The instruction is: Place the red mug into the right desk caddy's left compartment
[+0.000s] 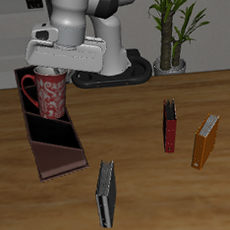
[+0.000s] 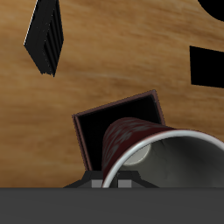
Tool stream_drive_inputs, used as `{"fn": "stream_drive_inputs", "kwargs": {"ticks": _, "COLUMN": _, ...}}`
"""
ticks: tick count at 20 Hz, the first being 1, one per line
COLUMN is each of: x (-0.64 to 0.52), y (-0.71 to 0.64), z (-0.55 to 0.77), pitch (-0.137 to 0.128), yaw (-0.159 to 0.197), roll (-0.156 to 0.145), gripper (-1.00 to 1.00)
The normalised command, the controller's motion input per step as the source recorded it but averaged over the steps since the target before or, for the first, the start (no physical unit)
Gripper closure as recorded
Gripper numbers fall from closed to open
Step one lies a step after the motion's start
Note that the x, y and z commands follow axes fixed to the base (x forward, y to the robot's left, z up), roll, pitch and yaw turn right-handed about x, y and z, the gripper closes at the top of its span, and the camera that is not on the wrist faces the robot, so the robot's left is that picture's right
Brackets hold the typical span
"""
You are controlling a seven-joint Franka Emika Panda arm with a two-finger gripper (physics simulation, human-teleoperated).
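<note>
Altogether one red mug (image 1: 50,94) under tool (image 1: 50,69), one right desk caddy (image 1: 53,152), three books (image 1: 107,194)

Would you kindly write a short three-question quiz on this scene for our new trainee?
1. True or false: the red mug rests on the bare table, apart from the gripper.
2. How many books are on the table: A) two, B) three, C) four?
3. Which long tray lies below the mug?

Key: 1. False, the gripper holds it up. 2. B: the red book, the orange book, the dark book. 3. The right desk caddy.
</note>
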Motion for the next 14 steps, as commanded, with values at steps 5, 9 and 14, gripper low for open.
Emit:
{"fn": "stream_drive_inputs", "kwargs": {"ticks": 5, "x": 0.08, "y": -0.04, "z": -0.21, "pitch": 0.021, "yaw": -0.006, "roll": -0.008, "gripper": 1.00}}
{"fn": "stream_drive_inputs", "kwargs": {"ticks": 9, "x": 0.04, "y": 0.01, "z": -0.16, "pitch": 0.014, "yaw": -0.003, "roll": 0.007, "gripper": 1.00}}
{"fn": "stream_drive_inputs", "kwargs": {"ticks": 14, "x": 0.12, "y": -0.02, "z": -0.26, "pitch": 0.030, "yaw": 0.000, "roll": 0.003, "gripper": 1.00}}
